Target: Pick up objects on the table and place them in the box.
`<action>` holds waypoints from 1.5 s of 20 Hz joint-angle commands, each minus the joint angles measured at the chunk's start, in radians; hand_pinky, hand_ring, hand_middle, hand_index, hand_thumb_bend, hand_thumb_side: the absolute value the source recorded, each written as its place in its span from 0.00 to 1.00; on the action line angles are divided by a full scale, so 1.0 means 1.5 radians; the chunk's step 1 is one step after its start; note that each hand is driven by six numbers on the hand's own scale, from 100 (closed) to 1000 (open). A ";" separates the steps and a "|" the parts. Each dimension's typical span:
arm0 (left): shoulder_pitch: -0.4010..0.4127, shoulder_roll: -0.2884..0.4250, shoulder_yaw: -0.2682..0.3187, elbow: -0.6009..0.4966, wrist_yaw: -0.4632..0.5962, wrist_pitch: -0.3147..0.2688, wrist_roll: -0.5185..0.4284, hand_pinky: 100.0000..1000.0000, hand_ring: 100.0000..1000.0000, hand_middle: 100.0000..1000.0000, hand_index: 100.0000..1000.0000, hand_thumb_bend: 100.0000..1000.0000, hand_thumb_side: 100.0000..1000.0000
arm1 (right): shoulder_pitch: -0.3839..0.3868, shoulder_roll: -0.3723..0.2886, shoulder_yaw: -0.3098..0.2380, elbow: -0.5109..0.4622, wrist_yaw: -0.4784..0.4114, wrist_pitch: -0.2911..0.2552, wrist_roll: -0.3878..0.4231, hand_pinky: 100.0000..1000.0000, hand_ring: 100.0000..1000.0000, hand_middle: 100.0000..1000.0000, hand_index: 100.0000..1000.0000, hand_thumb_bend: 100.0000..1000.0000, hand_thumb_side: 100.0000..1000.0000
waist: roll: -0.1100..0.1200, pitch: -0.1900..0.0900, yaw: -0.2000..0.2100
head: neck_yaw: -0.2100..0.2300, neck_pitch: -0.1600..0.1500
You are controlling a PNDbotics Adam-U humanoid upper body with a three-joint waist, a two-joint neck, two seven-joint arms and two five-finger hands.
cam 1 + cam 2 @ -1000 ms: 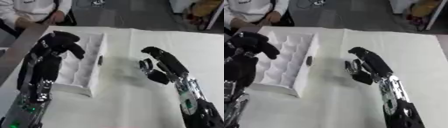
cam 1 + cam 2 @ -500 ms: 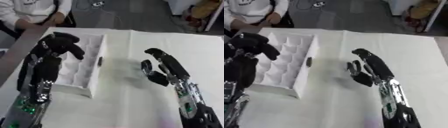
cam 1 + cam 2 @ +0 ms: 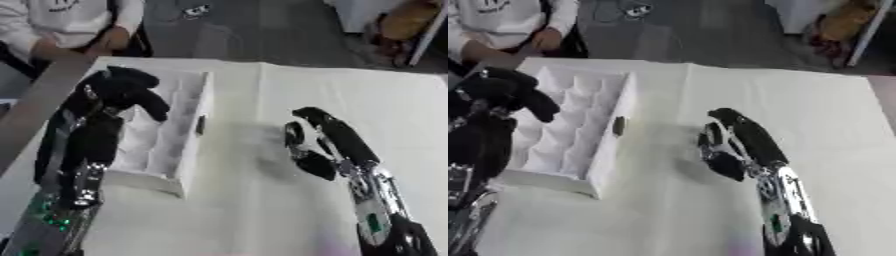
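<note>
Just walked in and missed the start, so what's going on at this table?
A two-armed robot is working at a table covered in white, with a white box divided into compartments on its left side. Its left hand hangs over the box, fingers curled. Its right hand hovers above the bare cloth to the right of the box, fingers curled; whether it holds anything cannot be seen. A small dark patch sits on the box's side wall.

There was 1 white box with many compartments on the left, 1 white table, and 2 robot hands: left hand, right hand.
</note>
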 commanded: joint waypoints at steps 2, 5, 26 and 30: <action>-0.002 0.016 0.000 -0.010 0.003 0.003 -0.001 0.52 0.42 0.67 0.77 0.57 0.61 | -0.008 0.005 -0.006 0.001 0.015 0.002 0.002 0.79 0.83 0.87 0.92 0.04 0.70 | 0.000 -0.015 0.001 | 0.005 -0.006; -0.002 0.016 0.000 -0.010 0.004 0.003 -0.001 0.52 0.42 0.67 0.77 0.57 0.61 | -0.009 0.006 -0.010 0.009 0.026 0.005 0.002 0.79 0.83 0.87 0.91 0.03 0.70 | -0.001 -0.015 0.002 | 0.006 -0.004; 0.002 0.013 0.001 -0.010 0.004 0.006 0.000 0.52 0.42 0.67 0.77 0.56 0.61 | -0.001 0.027 -0.052 -0.014 -0.022 0.031 -0.028 0.74 0.80 0.87 0.91 0.01 0.74 | -0.004 -0.019 0.003 | 0.009 -0.005; 0.003 0.013 0.001 -0.010 0.004 0.007 0.000 0.52 0.42 0.67 0.77 0.56 0.61 | 0.001 0.030 -0.054 -0.013 -0.025 0.035 -0.023 0.74 0.80 0.87 0.92 0.01 0.75 | -0.004 -0.021 0.003 | 0.006 -0.036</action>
